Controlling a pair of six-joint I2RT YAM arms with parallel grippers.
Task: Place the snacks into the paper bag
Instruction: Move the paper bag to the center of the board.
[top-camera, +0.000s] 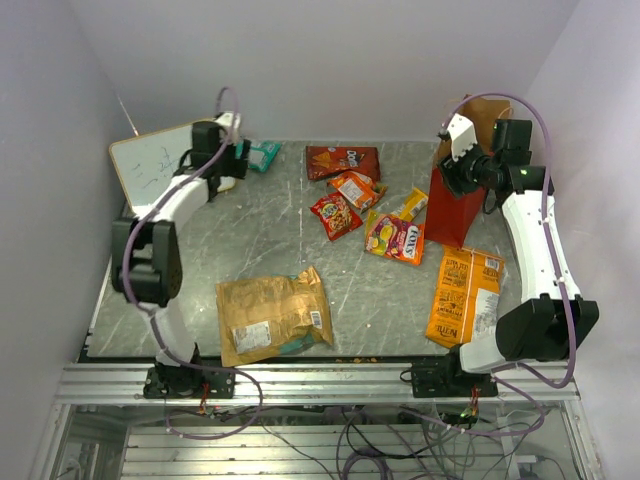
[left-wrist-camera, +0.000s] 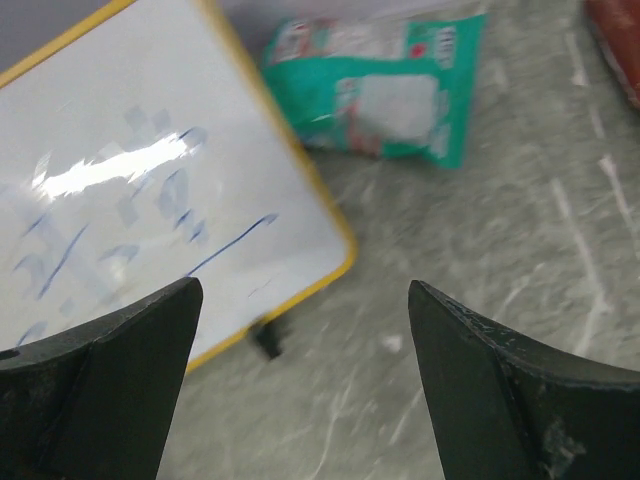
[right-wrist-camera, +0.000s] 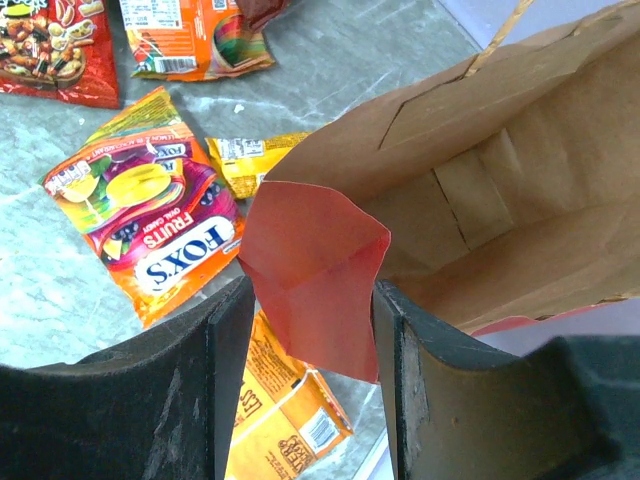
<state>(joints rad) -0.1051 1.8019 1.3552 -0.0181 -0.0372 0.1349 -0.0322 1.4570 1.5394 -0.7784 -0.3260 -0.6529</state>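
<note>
Snacks (top-camera: 335, 215) all loose on worktop (top-camera: 260, 235); paper bag (top-camera: 455, 215) upright at far right, none showing inside.

My left pincer (left-wrist-camera: 305, 290) hangs empty, fingers wide apart, at the far left corner, arm stretched forward and wrist tipped down. The teal packet (left-wrist-camera: 385, 85) lies just ahead and slightly right, beside the writing board (left-wrist-camera: 130, 190). Its long axis runs in line with the finger gap, so I judge a wrist turn is needed. My left arm is much nearer. My right pincer (right-wrist-camera: 312, 290) is half open around the bag's red rim.
</note>
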